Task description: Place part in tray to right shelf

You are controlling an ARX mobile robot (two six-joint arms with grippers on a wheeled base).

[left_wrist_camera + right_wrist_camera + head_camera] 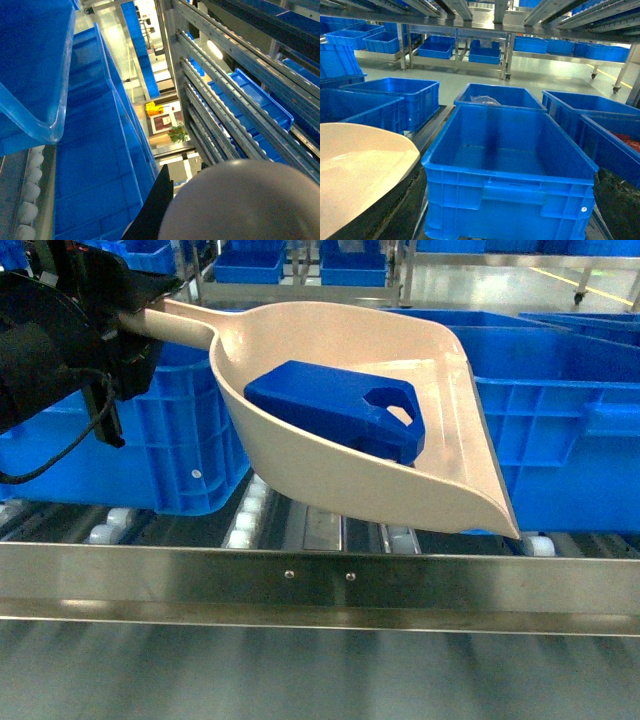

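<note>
Cream plastic fills the head view: a scoop held by its handle in your left gripper, whose jaws appear closed around that handle at upper left. The part, a small blue jerrycan-shaped block, lies inside the scoop's bowl, handle cut-out toward the open lip. The scoop hangs above the right shelf, over its shiny front rail and white rollers, between two large blue crates. The right-hand crate looks empty in the right wrist view. Your right gripper itself is not in the head view. To finish well, carry the lip over that crate's rim before tilting, then tip slowly so the block slides rather than bounces. No brand, label or writing is readable anywhere.
</note>
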